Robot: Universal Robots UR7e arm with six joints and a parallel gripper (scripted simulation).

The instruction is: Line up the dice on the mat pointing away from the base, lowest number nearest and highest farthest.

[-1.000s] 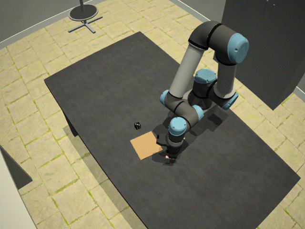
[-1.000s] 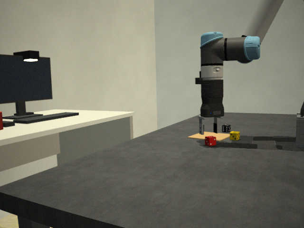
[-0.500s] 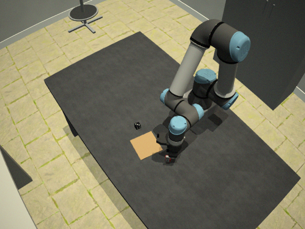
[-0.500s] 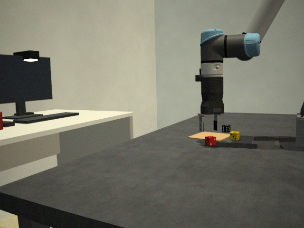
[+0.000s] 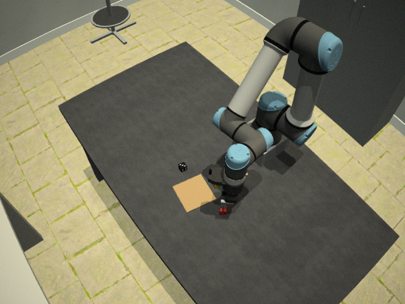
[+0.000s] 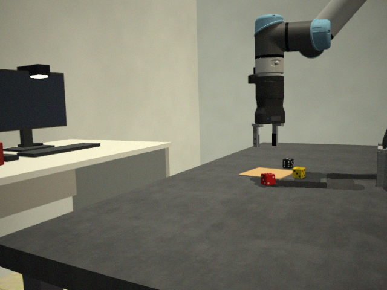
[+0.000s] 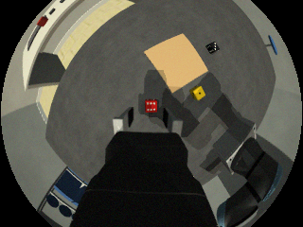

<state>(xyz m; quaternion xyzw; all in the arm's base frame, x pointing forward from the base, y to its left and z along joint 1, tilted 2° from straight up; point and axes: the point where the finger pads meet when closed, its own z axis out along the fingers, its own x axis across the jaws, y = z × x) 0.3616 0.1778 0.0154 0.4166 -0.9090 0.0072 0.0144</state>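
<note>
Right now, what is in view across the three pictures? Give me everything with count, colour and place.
Red die: one, on the table beside the mat
Yellow die: one, on the table beside the mat
Black die: one, on the table, off the mat
Mat: one, tan, flat on the table
Table: one, dark grey
Monitor: one, dark, on the white desk
Keyboard: one, black, on the desk
Cabinet: one, dark grey, on the floor
Arm: one, grey and blue
Gripper: one, black, open above the table
</note>
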